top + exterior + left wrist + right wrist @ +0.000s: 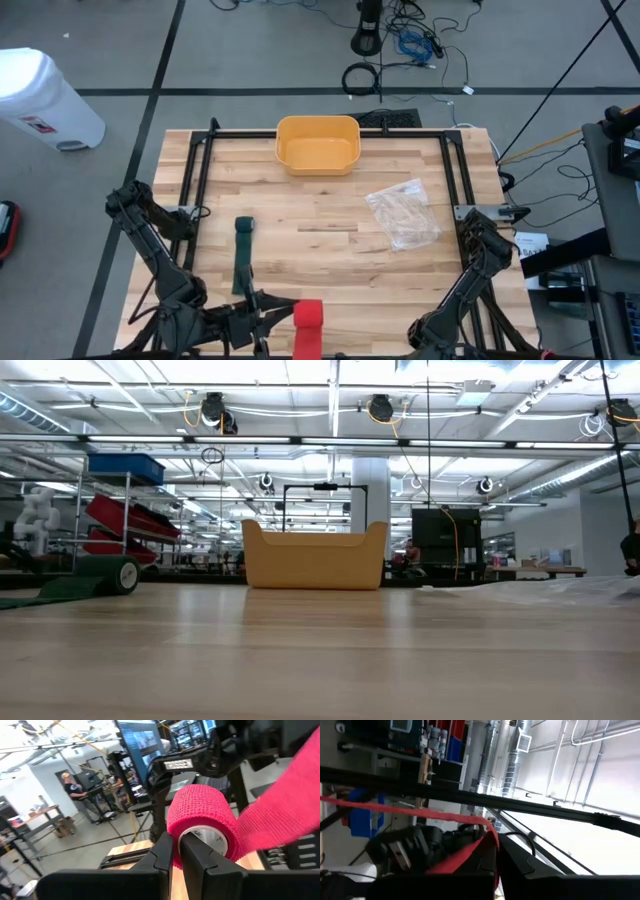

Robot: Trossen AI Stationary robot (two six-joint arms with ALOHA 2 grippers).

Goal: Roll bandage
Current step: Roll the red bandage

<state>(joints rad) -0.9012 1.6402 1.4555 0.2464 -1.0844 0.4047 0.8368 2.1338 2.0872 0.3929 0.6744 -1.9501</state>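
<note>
A red bandage (308, 318) is held off the table's near edge between my two grippers; its roll (200, 817) shows large in the left wrist view, with a loose strip (285, 815) running away from it. My left gripper (175, 851) is shut on the roll, at the near edge in the high view (280, 312). My right gripper (495, 852) is shut on the red strip (420, 812). A dark green bandage (243, 258), partly rolled, lies flat on the table's left; it also shows in the low view (100, 577). My left gripper pinches the red roll between its two fingers (197, 855), which bear on the roll's open end with its white core (212, 840). The roll is lifted clear of the table, and its strip leads off it toward my other arm. My right gripper pinches the red strip (487, 842) between its two fingers, near where the strip ends. The strip runs from the fingers in a slack curve, clear of the table. One layer or several, I cannot tell.
A yellow tub (317, 144) stands at the table's far middle. A clear plastic bag (403, 214) lies right of centre. A black frame (200, 170) runs along the table's far and side edges. A person (75, 790) stands in the room beyond.
</note>
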